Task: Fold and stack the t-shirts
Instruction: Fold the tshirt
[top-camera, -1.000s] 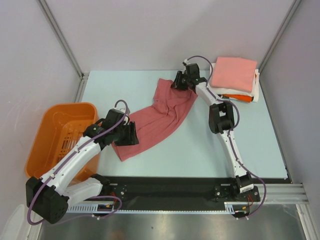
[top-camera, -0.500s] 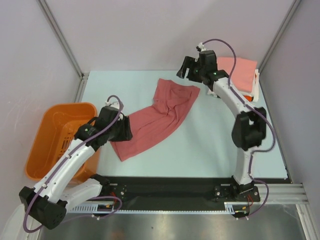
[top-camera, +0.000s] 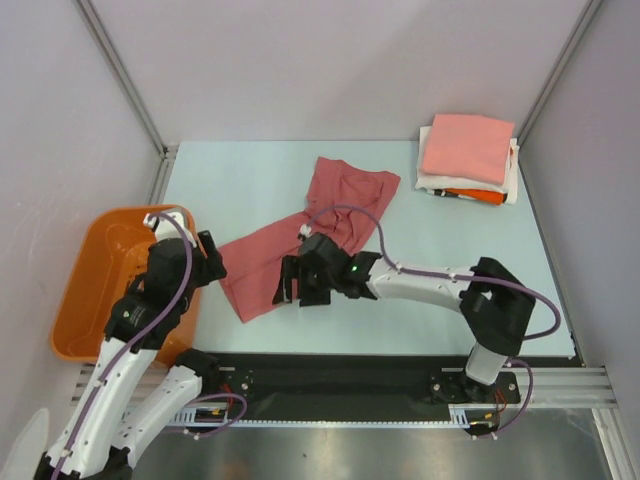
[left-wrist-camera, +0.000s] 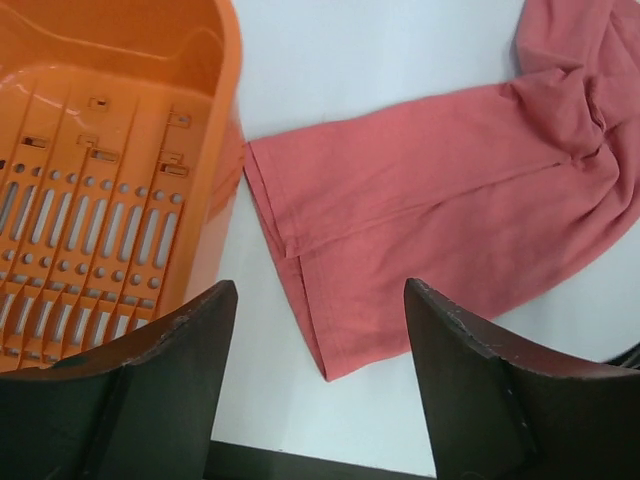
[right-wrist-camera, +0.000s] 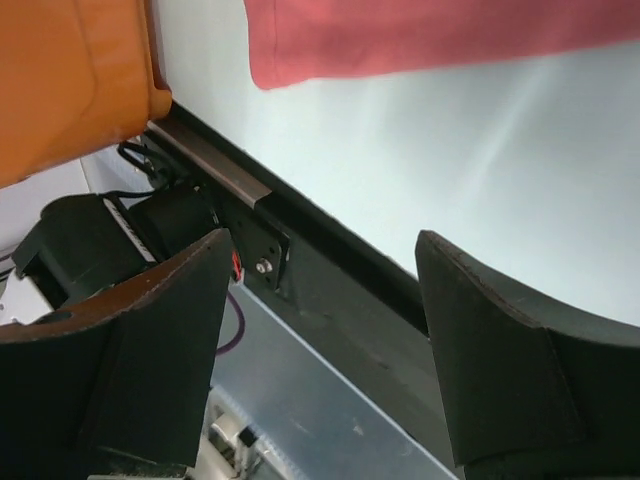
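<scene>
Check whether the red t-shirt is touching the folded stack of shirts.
Apart: the top view shows bare table between the red t-shirt and the folded stack.

Two arms, one pincer each: left pincer (left-wrist-camera: 318, 292) and right pincer (right-wrist-camera: 325, 240). Four t-shirts: one dusty-red tee (top-camera: 350, 200), unfolded, just ahead of both pincers. Three are folded in a single stack well apart from either pincer: salmon-pink tee (top-camera: 466, 147), white tee (top-camera: 430, 182), orange tee (top-camera: 475, 196). One orange basket (top-camera: 95, 280) beside the left pincer. One bench (top-camera: 250, 170).

L tool (left-wrist-camera: 318, 290), R tool (right-wrist-camera: 324, 240) spread (wide)
</scene>
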